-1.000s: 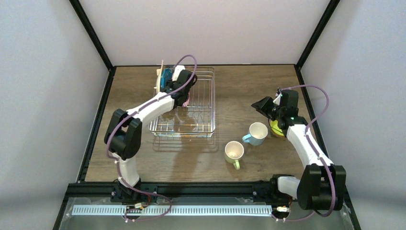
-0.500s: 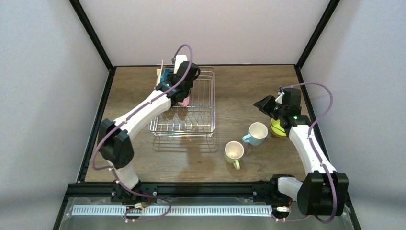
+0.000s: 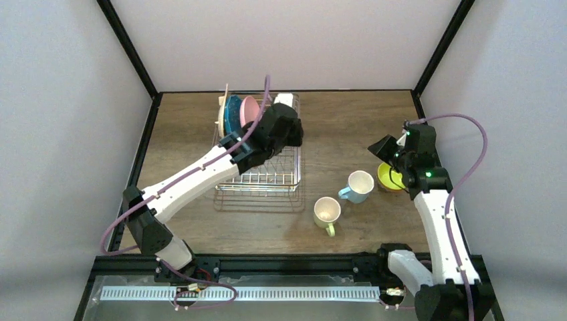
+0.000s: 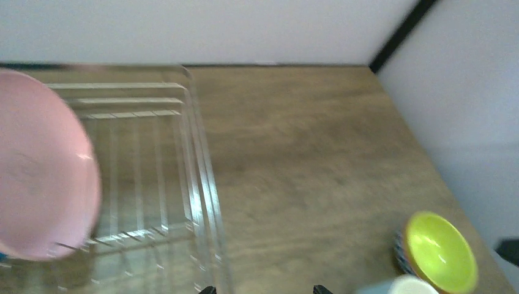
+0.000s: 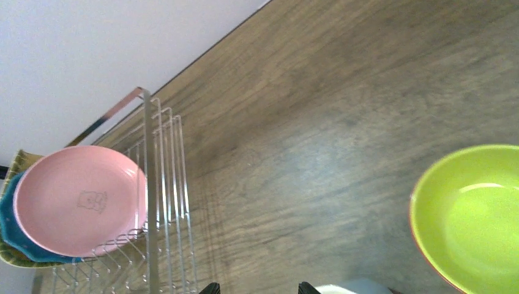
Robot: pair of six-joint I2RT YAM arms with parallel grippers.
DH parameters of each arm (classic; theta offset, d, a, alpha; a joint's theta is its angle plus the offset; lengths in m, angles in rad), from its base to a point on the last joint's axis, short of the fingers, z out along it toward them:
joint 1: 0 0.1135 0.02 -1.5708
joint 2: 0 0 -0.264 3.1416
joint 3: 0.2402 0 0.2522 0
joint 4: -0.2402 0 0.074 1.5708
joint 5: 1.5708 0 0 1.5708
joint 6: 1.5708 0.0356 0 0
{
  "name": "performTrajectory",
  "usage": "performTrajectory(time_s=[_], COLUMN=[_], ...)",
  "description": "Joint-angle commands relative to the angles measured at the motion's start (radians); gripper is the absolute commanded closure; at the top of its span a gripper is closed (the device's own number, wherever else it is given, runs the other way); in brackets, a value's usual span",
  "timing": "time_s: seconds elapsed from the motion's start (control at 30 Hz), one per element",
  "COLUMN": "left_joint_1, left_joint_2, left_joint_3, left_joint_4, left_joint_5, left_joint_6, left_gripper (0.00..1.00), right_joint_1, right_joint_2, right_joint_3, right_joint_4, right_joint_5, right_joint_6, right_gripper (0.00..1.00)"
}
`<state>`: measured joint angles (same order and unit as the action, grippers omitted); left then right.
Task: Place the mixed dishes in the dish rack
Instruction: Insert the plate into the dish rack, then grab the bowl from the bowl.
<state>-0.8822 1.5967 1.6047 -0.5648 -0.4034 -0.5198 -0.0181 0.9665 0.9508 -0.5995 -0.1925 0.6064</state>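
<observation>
From the overhead camera I see the dish rack (image 3: 281,176) sitting left of centre on the tabletop (image 3: 334,120). Three plates stand on edge at its far-left end: the tan woven-look plate (image 3: 220,119) outermost, the teal dotted plate (image 3: 233,114) against it, and the pink round plate (image 3: 249,110) innermost, facing the rest of the basket.

My left arm reaches across the rack, with its hand (image 4: 263,288) over the right side of the basket. Only the fingertips show at the bottom of its wrist view. They are spread wide with nothing between them, just rack wire and wood below.

The other three dishes are outside the rack, on the tabletop to its right. The lime-inside blue-and-white patterned bowl (image 3: 388,176) sits upright near the right edge. The light-blue mug (image 3: 360,185) stands just beside it on the left. The pale yellow-green mug (image 3: 327,210) stands a little nearer to me, with its handle pointing toward the near edge.

My right hand (image 5: 258,288) hangs above the far side of the bowl — also spread apart and holding nothing, the bowl's lime inside filling the right of that wrist view.
</observation>
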Motion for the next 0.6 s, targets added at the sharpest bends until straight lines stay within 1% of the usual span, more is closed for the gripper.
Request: performTrajectory(time_s=[0.0,0.13,0.3,0.57], left_joint_1=[-0.061,-0.107,-0.135,-0.141], left_joint_2=[-0.015,0.001,0.058,0.138], left_joint_3=[-0.074,-0.116,-0.098,-0.042], left_joint_4=[0.008,0.053,0.064,0.053], left_joint_5=[0.157,0.224,0.273,0.323], left_joint_6=[-0.092,-0.122,-0.13,-0.143], left_gripper=[0.1,0.1,0.1,0.1], right_joint_1=[0.0,0.0,0.0,0.0], right_joint_2=[-0.072,-0.125,-0.144,-0.157], right_joint_3=[-0.009,-0.048,-0.074,-0.16], right_joint_4=[-0.152,-0.214,-0.257,-0.24], right_joint_5=[0.103,0.146,0.166,0.158], right_joint_6=[-0.024,-0.025,-0.036,-0.035], right_gripper=[0.28,0.28,0.28,0.28])
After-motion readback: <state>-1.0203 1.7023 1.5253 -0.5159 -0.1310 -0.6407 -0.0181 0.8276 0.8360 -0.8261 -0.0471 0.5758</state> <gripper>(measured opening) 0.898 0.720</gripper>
